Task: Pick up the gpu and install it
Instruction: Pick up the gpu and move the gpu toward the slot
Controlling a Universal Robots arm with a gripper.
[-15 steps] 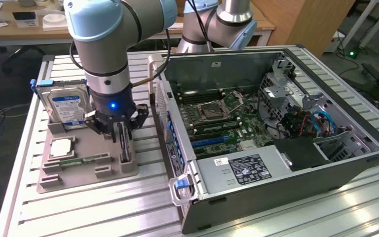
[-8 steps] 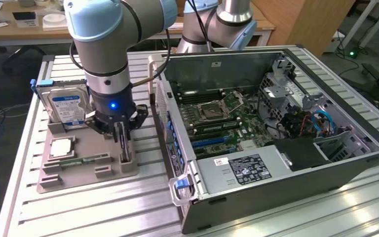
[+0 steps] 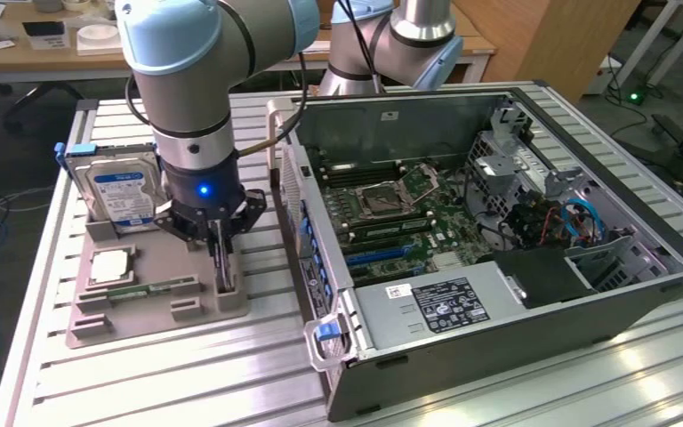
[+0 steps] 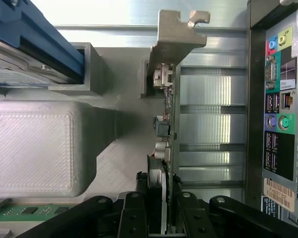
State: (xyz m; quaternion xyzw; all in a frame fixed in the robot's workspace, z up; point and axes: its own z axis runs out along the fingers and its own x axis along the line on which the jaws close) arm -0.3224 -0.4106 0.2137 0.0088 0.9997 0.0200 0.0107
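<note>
1. Down at the gray holder tray (image 3: pixel 140 313), the hand (image 4: pixel 164 218) straddles the gpu (image 4: pixel 171 119); it has clamped the card.
2. The gpu stands on edge in its slot, with its silver bracket (image 4: pixel 175 39) at the end away from the hand.
3. Beyond, 1 hard drive (image 3: pixel 122 196) stands upright in the tray, and the open computer case (image 3: pixel 532 349) sits just beside the tray on the desk (image 3: pixel 199 378).

One gpu (image 4: pixel 165 130), one hard drive (image 3: pixel 122 191), one memory stick (image 3: pixel 152 289), one computer case (image 3: pixel 532 329)
</note>
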